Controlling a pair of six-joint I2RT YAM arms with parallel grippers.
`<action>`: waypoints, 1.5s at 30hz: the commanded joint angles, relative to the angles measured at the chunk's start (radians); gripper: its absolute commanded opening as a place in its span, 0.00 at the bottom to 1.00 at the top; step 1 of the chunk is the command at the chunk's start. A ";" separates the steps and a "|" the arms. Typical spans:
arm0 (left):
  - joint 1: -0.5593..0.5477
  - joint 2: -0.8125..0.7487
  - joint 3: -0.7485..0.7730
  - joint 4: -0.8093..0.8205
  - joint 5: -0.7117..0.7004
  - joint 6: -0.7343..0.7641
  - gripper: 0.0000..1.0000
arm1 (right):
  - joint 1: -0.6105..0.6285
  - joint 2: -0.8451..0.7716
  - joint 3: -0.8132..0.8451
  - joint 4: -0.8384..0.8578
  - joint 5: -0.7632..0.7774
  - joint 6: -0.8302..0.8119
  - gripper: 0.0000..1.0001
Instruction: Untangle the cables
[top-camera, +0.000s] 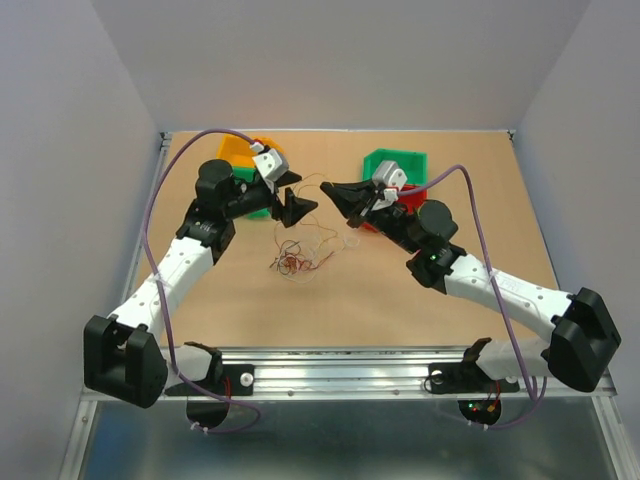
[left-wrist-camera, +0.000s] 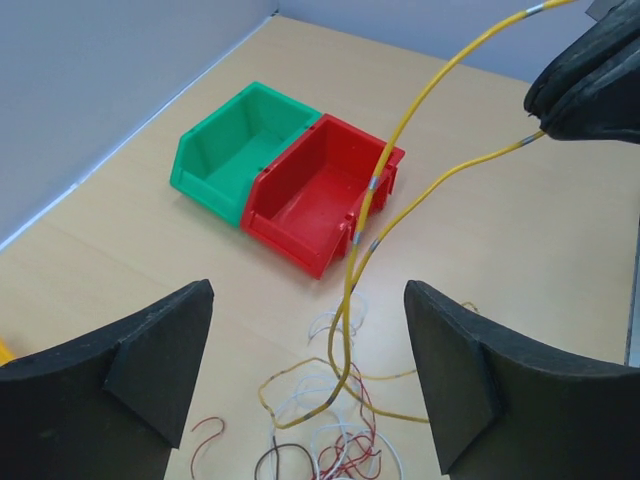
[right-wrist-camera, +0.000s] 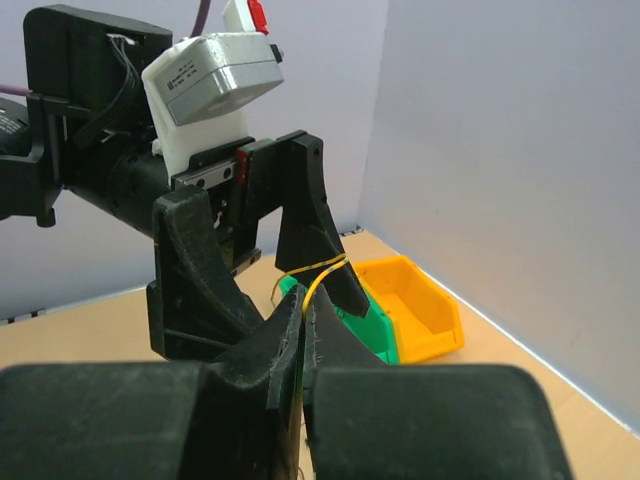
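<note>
The cables (top-camera: 294, 262) lie as a small wad of thin red, white, brown and yellow wires (left-wrist-camera: 335, 440) on the table between the two arms. One yellow cable (left-wrist-camera: 385, 180) rises from the wad to my right gripper (top-camera: 329, 188), which is shut on its upper end (right-wrist-camera: 320, 275). My left gripper (top-camera: 299, 196) hangs above the wad with its jaws wide open (left-wrist-camera: 308, 290) and the yellow cable between them. The yellow cable runs up through the gap without touching the fingers (left-wrist-camera: 160, 350). In the right wrist view the open left gripper (right-wrist-camera: 262, 240) stands directly ahead of my shut right gripper (right-wrist-camera: 304, 312).
A green bin (left-wrist-camera: 240, 150) and a red bin (left-wrist-camera: 318, 192) stand side by side beyond the wad, near the right arm. An orange bin (top-camera: 240, 150) and another green bin (right-wrist-camera: 372, 328) sit behind the left arm. Walls enclose the table on three sides.
</note>
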 joint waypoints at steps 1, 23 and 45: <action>-0.039 0.012 0.043 0.054 -0.004 -0.016 0.84 | 0.003 -0.003 0.039 0.074 -0.013 0.004 0.01; -0.062 0.047 0.096 -0.050 -0.255 -0.025 0.00 | 0.003 -0.040 -0.073 0.128 0.352 0.068 0.01; -0.062 0.208 0.586 -0.308 -0.301 -0.075 0.00 | 0.003 0.130 -0.002 0.041 0.355 0.102 0.18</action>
